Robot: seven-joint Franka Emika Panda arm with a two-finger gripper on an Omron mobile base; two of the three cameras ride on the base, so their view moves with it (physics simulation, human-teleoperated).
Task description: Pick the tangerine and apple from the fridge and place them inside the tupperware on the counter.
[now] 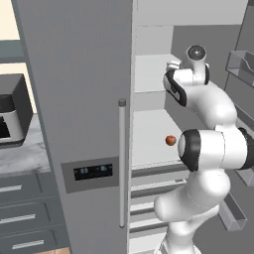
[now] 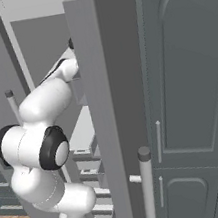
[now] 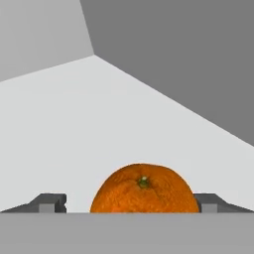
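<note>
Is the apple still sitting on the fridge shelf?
Yes, the apple rests alone on a white fridge shelf, untouched.

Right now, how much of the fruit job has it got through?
Early days. The fridge stands open. The end effector has its fingertips either side of the tangerine on a white shelf; whether they grip it is unclear. The apple sits on a shelf, unpicked. Both fruits must reach the tupperware.

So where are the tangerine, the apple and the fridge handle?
tangerine (image 3: pixel 143 191): hand view, middle of its peel.
apple (image 1: pixel 170 140): left base view, its red side, on a shelf.
fridge handle (image 1: pixel 122 163): left base view, mid-bar.
</note>
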